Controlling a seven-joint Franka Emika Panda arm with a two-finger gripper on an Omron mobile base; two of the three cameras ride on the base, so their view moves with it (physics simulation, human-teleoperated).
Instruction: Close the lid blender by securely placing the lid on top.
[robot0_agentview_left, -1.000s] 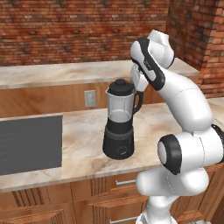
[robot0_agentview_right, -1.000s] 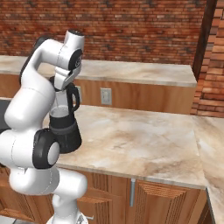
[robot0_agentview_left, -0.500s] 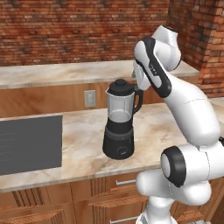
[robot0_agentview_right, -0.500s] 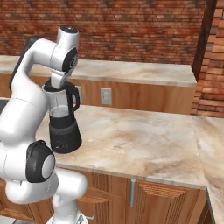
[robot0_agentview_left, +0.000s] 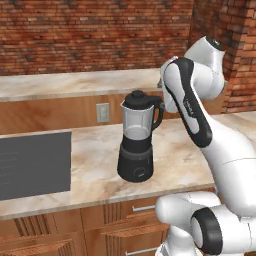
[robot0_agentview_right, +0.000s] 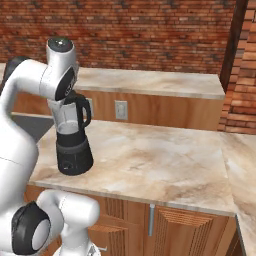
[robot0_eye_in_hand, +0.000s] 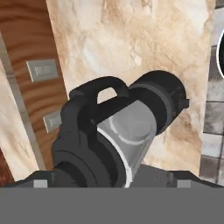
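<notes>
Fingers hidden; arm arches over the blender (robot0_agentview_left: 137, 141), its lid (robot0_agentview_left: 138, 99) on.

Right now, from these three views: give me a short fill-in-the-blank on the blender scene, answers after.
1. The lid sits on top of the ____ of the blender.
2. The blender stands on the marble ____.
3. In the left base view, the dark cooktop lies to the ____ of the blender.
4. The wall behind the counters is made of ____.

Missing words: jar; counter; left; brick
</notes>
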